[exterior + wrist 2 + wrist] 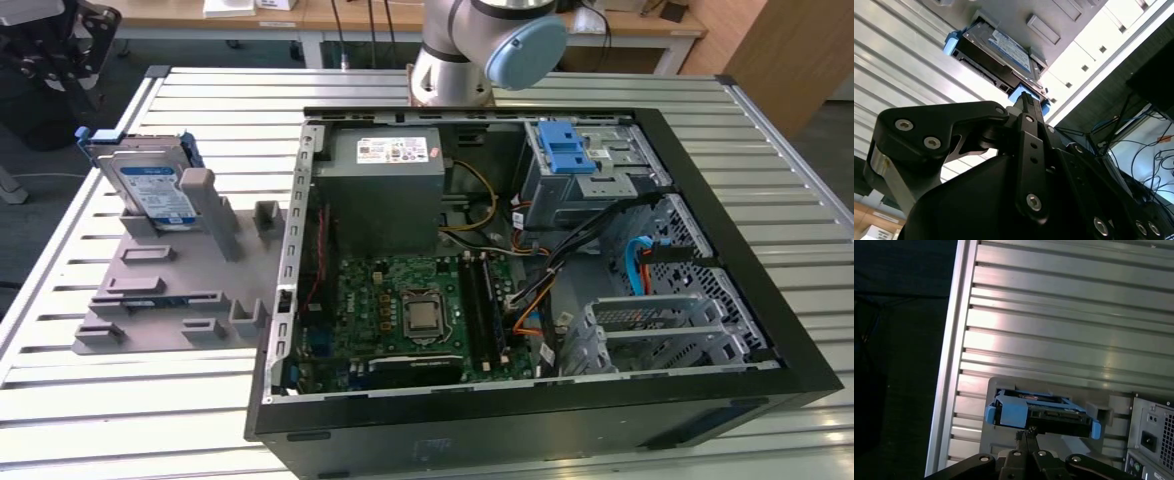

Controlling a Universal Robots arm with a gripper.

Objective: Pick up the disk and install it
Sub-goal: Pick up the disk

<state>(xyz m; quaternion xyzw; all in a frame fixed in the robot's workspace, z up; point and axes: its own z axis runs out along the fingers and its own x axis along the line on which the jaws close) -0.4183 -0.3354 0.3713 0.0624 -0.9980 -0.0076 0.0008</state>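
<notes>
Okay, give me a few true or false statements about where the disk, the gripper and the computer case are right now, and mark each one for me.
1. The disk stands on edge in a grey holder on the table. True.
2. The disk is already mounted inside the computer case. False: it sits in the holder, outside the case, on the exterior view's left.
3. The gripper is clamped on the disk. False: in both wrist views it is apart from the disk and holds nothing.
4. The computer case lies open with its motherboard showing. True.
</notes>
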